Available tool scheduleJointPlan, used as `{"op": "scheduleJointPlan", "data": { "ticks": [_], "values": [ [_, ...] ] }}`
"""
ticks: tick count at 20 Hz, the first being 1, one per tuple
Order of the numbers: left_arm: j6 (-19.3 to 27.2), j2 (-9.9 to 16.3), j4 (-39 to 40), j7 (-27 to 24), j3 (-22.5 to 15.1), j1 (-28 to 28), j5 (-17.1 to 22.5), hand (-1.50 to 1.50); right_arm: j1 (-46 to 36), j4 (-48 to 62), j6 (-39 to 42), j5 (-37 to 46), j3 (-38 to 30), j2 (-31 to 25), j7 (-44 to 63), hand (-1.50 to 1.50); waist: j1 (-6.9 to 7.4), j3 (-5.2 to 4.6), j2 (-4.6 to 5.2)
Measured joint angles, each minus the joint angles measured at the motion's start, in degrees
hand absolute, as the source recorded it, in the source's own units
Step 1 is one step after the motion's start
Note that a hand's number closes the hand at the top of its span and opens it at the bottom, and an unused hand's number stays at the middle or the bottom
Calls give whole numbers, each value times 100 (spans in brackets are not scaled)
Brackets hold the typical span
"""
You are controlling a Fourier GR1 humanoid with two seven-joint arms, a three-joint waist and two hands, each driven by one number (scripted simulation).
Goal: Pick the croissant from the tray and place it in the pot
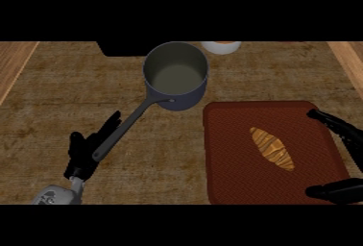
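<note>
Right now the croissant (272,148) lies flat near the middle of the tray (234,158), a long, pointed pastry striped in golden and darker brown bands, set on a diagonal. That tray is a dark red-brown rectangle with rounded corners and a fine woven-looking surface, resting on the right part of the worktop (64,96), whose top is a mottled, brushed brown with paler wooden strips at both sides. Just beyond the tray's far left corner stands the pot (175,74), a round, deep, blue-grey metal vessel with a dull greenish inside, holding nothing; its long, thin grey handle runs down and left toward the left robot hand (89,149). That black hand rests beside the handle's end with its fingers straight and pointing up, holding nothing. The right robot hand (339,158) shows at the tray's right edge, spread wide: fingers over the far right corner, thumb at the near right corner, with the croissant apart from both. A pale round object (221,46) sits just behind the pot, partly cut off
</note>
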Motion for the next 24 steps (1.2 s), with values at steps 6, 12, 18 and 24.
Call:
{"op": "scheduleJointPlan", "data": {
  "ticks": [6, 12, 18, 24],
  "values": [
    [-59, -29, -76, 17, 15, 66, -90, 0, -170, -498, 386, -274, -5, -531, 1733, -150, 61, -4, 8],
    [-127, -183, 41, 65, 48, -64, -206, 0, -662, -450, 659, -342, 387, -440, 3139, -150, 119, -3, 23],
    [-196, -155, -160, 194, 107, -16, -237, 0, -903, 284, 1225, 527, 1037, -427, 3103, -150, 167, 5, 33],
    [-239, -343, -99, 217, 240, -14, -422, 0, -1364, 1691, 1361, 1529, 1043, 29, 2263, -150, 140, 7, 32]
  ]
}}
